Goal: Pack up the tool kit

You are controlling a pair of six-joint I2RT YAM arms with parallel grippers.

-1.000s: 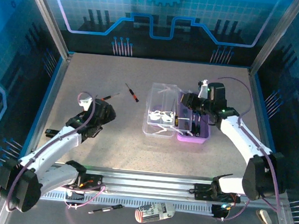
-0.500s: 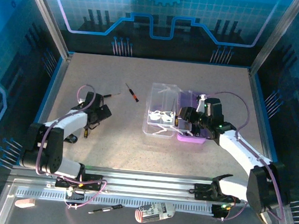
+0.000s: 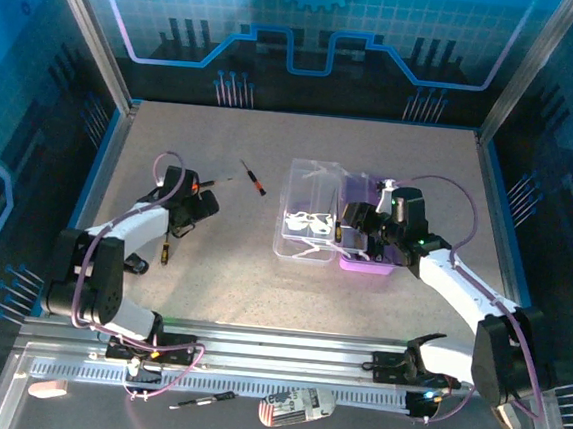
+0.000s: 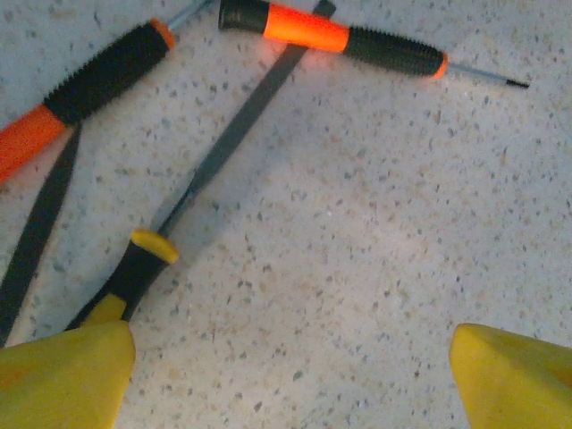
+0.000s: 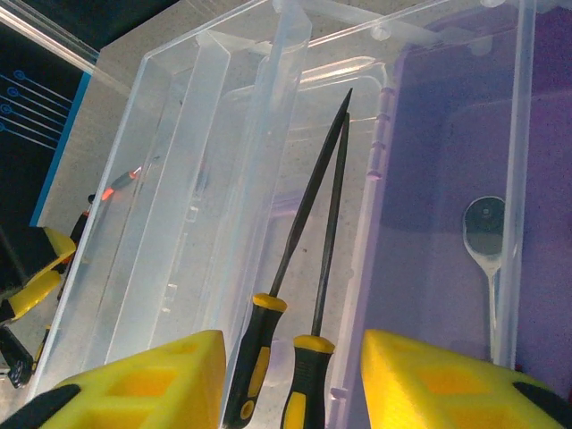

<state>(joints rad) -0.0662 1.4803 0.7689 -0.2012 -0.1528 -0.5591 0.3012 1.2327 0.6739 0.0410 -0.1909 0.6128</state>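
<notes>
Sitting open on the right half of the grey speckled table [image 3: 260, 292], midway between its near and far edges, the small rectangular plastic tool kit [image 3: 367, 266] is showing you its clear lid [image 5: 179, 179] on the left and its purple base [image 5: 447, 161] on the right. Two thin dark files with black-and-yellow handles [image 5: 250, 357] appear to be lying in the clear half, just beside the hinge. Their handles are sitting between the fingers of your right gripper [image 5: 290, 349], which is hanging partly spread and seemingly clamping neither.

Toward the left edge, your left gripper [image 4: 286, 366] is hovering wide over bare table, holding nothing. Two orange-and-black screwdrivers [image 4: 331, 37] and another yellow-handled file [image 4: 134, 268] are lying ahead of it, the file's blade crossing one screwdriver.

You are risking a double pick, or a scattered pile, if those fingers close on the crossing. On the right, a careless lift could snag the lid's wall and drag the kit.
</notes>
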